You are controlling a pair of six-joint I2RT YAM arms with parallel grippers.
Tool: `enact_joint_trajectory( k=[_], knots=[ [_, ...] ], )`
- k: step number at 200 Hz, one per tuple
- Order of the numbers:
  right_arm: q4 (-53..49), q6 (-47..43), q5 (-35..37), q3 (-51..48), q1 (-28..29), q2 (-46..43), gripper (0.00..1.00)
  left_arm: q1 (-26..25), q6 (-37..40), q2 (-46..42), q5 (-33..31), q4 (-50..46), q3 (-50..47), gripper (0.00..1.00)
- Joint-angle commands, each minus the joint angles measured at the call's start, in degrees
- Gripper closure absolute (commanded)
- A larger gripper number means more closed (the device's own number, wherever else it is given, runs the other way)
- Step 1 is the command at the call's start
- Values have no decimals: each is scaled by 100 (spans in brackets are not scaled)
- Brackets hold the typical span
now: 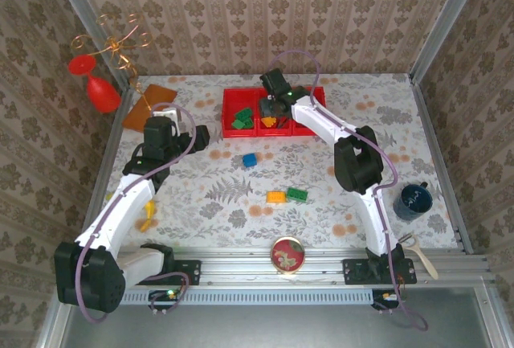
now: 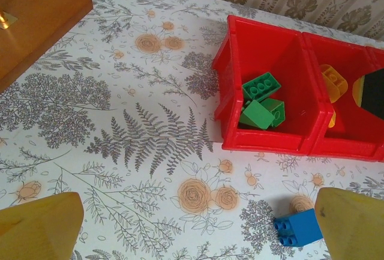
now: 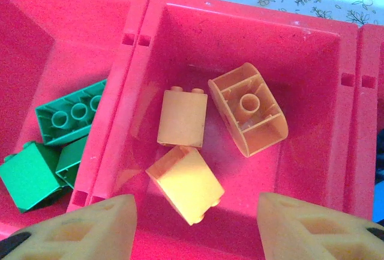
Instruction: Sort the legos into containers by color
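Top external looks steeply down over the whole table; left wrist sees the containers obliquely from farther off, right wrist sits close above, both sharing the green legos.

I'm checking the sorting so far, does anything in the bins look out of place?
Nothing stands out: the left bin holds only green bricks, the middle bin only orange bricks.

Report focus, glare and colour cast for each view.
Top external: evenly lit, sharp across the table. Left wrist: green legos crisp, left fingertips blurred, small glint on the board. Right wrist: orange legos fairly sharp, right fingertips soft, red bin washed pinkish.
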Motion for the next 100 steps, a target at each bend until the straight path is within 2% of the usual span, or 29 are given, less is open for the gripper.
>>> enact_joint_trajectory(
  k=[1, 31, 100],
  knots=[
    [-146, -55, 69, -78, -10, -361, 43, 39, -51, -165, 76, -68, -59, 0],
    [28, -73, -6, -721, 53, -1020, 40, 48, -47, -211, 67, -102, -62, 0],
    [392, -170, -158, -3263, 336, -3187, 26, 105, -61, -211, 117, -138, -60, 0]
  ],
)
